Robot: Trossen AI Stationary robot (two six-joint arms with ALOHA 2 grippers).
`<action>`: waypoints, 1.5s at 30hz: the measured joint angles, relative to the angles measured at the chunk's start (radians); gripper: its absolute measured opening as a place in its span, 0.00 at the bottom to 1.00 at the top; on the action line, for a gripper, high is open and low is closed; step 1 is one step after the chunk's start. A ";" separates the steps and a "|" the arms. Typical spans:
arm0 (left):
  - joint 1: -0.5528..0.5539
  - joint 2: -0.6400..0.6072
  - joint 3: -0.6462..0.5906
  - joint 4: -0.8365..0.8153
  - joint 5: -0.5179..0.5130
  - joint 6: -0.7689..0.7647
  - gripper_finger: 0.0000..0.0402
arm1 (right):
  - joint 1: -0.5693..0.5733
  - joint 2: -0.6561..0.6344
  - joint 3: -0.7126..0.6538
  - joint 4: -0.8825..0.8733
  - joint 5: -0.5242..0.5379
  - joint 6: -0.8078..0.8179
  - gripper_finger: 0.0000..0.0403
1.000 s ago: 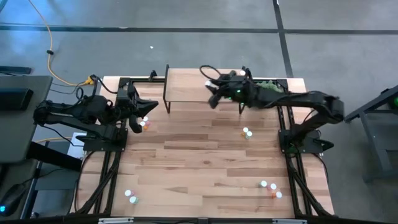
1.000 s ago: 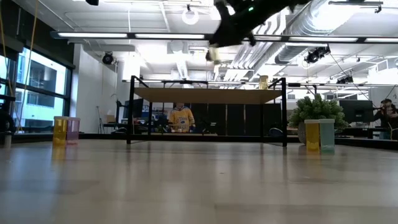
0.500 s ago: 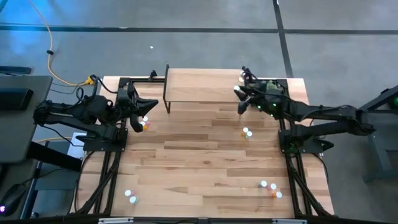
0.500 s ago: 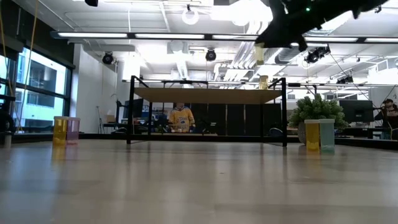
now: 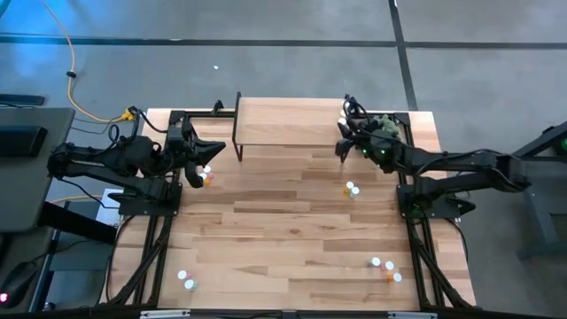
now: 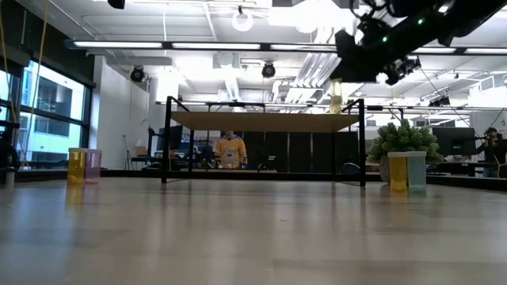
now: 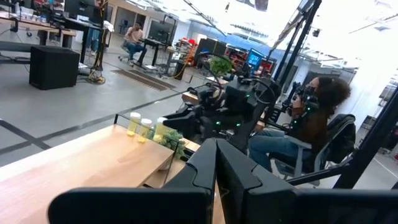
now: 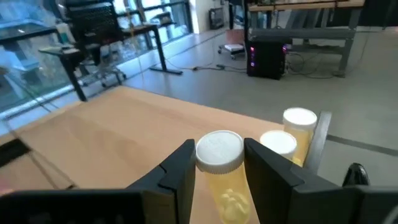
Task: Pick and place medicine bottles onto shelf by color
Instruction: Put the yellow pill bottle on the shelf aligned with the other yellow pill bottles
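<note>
Right end effector [image 8: 219, 186] reached shelf [image 5: 283, 124]

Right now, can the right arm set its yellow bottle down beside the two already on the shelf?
Probably yes. The right gripper holds the yellow bottle above the shelf at its right end, the two placed bottles stand just beyond, and bare wood lies alongside them.

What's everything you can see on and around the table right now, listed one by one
Shelf: one, light wood top, black legs, far edge of table.
Yellowish bottles on shelf: two, white caps, at its right end.
Held bottle: one, yellowish, white cap, in right gripper.
Bottles on table: pair mid-right; group near right; pair near left; some under left gripper.
Plant: one, green, far right corner.
People: several, around the table.
Left gripper: shut, left side of table.
Right gripper: at shelf's right end.
</note>
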 joint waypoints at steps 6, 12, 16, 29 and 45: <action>0.000 0.000 0.000 0.000 0.001 -0.024 0.00 | -0.026 0.066 0.000 -0.006 -0.006 0.062 0.29; 0.000 0.000 0.000 0.000 0.003 -0.024 0.00 | -0.026 0.082 0.000 0.001 0.037 0.057 0.29; 0.000 0.000 0.000 0.000 0.003 -0.024 0.00 | -0.026 0.079 0.000 0.001 0.089 0.040 0.29; 0.000 0.000 0.000 0.000 0.003 -0.025 0.00 | -0.026 0.079 0.000 -0.029 0.079 0.063 0.29; 0.000 0.000 0.000 0.000 0.000 -0.027 0.00 | -0.026 0.078 0.001 -0.043 0.079 0.063 0.29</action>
